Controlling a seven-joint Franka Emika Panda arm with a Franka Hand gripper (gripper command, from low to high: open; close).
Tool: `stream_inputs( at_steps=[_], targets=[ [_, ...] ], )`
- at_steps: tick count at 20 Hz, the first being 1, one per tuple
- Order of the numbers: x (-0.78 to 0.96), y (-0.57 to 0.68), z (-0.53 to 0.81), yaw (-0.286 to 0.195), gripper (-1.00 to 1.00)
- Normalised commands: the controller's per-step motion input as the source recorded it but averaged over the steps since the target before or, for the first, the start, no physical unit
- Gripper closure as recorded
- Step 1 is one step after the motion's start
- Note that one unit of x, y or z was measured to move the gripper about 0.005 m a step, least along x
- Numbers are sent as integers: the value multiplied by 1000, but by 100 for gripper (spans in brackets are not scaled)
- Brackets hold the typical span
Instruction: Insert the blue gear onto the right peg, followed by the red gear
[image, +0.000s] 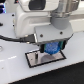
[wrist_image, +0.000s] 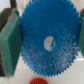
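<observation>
1. Wrist view, nearest: we see the blue gear (wrist_image: 49, 41) filling most of the picture, its toothed rim sharp against a white surface, its pale centre hole showing. A green finger pad (wrist_image: 9, 44) presses against the gear's rim on one side; a sliver of the other pad shows at the opposite edge of the picture. We record the pincer as closed on the blue gear, jaws spread about as wide as the gear itself.

2. Just past the blue gear's rim, a small arc of the red gear (wrist_image: 38, 81) shows at the picture's edge. It lies apart from the blue gear and from the pads.

3. Exterior view: the gripper (image: 51, 48) hangs over the base plate (image: 36, 60), a white rectangle with a black rim lying on the white table (image: 20, 72). The blue gear sits low between the fingers, close over the plate's half toward the exterior view's right. We cannot tell whether it touches the plate.

4. We cannot make out the right peg in either view; the gear and gripper cover that part of the plate.

5. Room: the table around the plate's near edge and toward the exterior view's left is bare. The white arm (image: 35, 17) fills the space above and behind.

6. Writing: none legible; both pictures are too coarse.
</observation>
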Motion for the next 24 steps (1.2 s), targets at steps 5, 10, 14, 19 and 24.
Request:
stream_inputs(
  at_steps=[5,10,14,19,24],
  targets=[
    [131,94,201,0,100],
    [86,110,441,0,100],
    [127,22,64,0,100],
    [185,3,-117,0,100],
    [191,11,-149,0,100]
  ],
)
